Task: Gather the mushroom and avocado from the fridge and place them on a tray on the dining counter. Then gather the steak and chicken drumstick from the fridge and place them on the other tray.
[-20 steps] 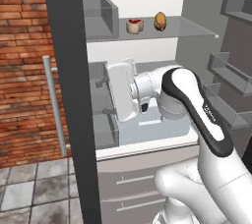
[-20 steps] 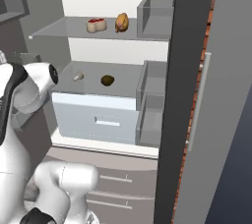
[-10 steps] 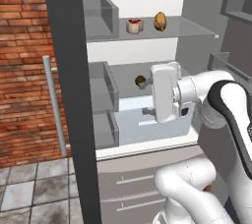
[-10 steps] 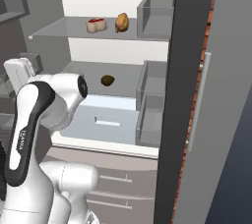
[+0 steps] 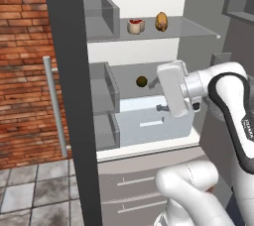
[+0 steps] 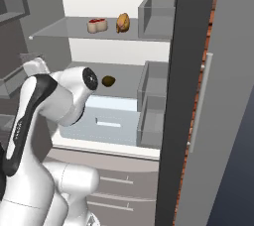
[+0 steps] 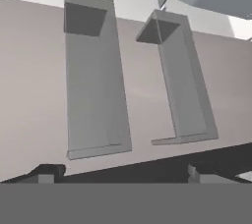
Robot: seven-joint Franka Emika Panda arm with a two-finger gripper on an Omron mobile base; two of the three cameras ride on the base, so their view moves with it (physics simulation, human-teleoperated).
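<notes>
Fridge (image 5: 149,2), doors swung wide, interior lit. Upper glass shelf: steak (image 5: 135,26), red with a pale edge, and chicken drumstick (image 5: 161,21), tan and knobbly, just beside each other. Middle shelf: avocado (image 5: 142,82), a small dark ball, above a pale drawer (image 5: 149,123). Mushroom: not made out in these views. Neither tray nor dining desk is visible.

Arm: forearm and wrist reach into the middle compartment, the hand block near the avocado and to its right in the left base view. Claw (image 7: 123,171): tips set far apart, gripping nothing. The hand view looks at two grey door bins (image 7: 96,80) on a door's inner face, not at the avocado, so the claw points away from its target.

Hazards, as judged from this arrangement:
- Turning the wrist toward the avocado within the narrow shelf space may knock the hand block or elbow against the glass shelf above or the side bins.
- The avocado is round and rests loose; a tip arriving off-centre would likely roll it toward the back wall or off the shelf edge.
- Closing on it with the tips too high or too shallow would likely squeeze it out of the grip.
- A hasty withdrawal could catch the open door or the shelf lip and drop the load.
- Taking steak or drumstick first would mix up the tray pairings.
</notes>
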